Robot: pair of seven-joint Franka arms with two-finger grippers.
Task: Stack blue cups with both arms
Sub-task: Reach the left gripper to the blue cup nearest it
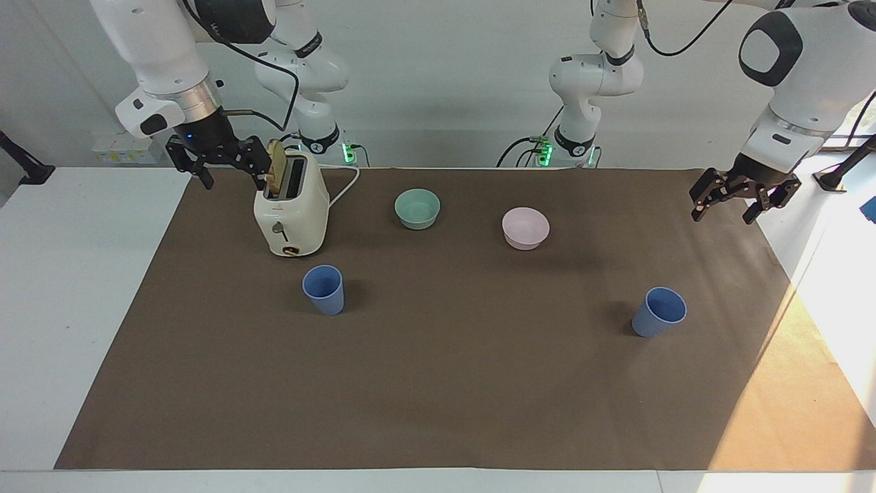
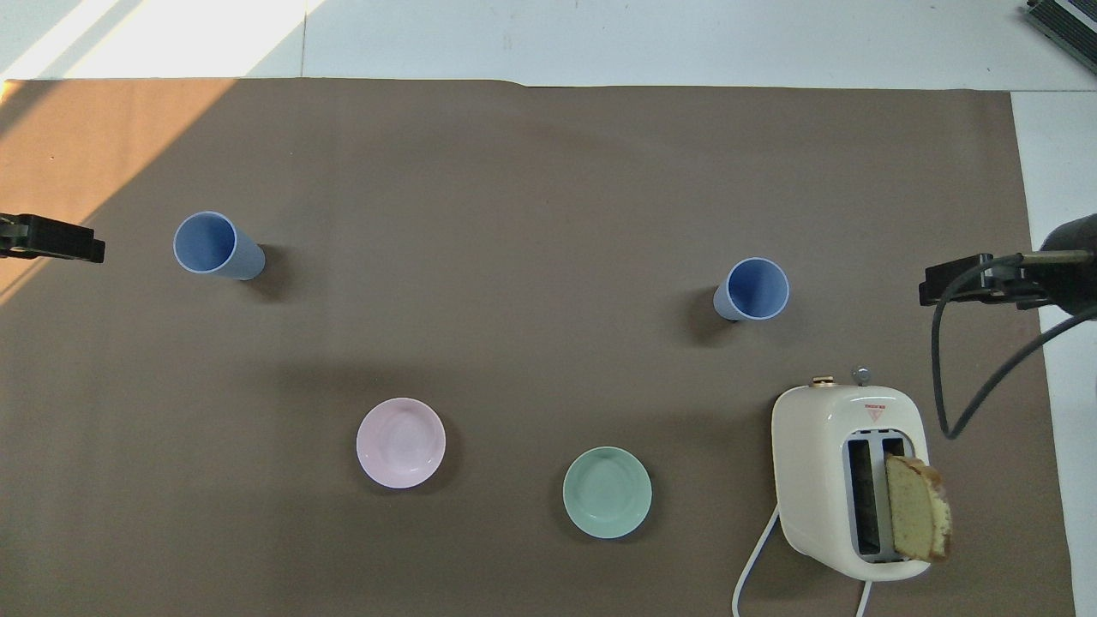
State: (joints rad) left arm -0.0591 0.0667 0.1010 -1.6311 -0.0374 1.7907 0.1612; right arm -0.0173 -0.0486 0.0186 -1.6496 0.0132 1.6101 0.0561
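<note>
Two blue cups stand upright and apart on the brown mat [image 1: 438, 397]. One blue cup [image 1: 324, 289] [image 2: 754, 290] is just farther from the robots than the toaster. The other blue cup [image 1: 659, 311] [image 2: 216, 246] stands toward the left arm's end. My left gripper [image 1: 722, 216] [image 2: 53, 239] hangs open and empty in the air over the mat's edge at that end, apart from the cup. Beside the toaster, my right gripper [image 1: 233, 183] [image 2: 968, 287] waits open and empty above the mat's edge at the right arm's end.
A cream toaster [image 1: 291, 216] [image 2: 848, 476] with a bread slice [image 1: 276, 166] [image 2: 917, 518] in one slot stands close to the right gripper, its white cord [image 1: 345, 188] trailing toward the robots. A teal bowl [image 1: 417, 208] [image 2: 607, 492] and a pink bowl [image 1: 525, 228] [image 2: 400, 442] sit nearer the robots than the cups.
</note>
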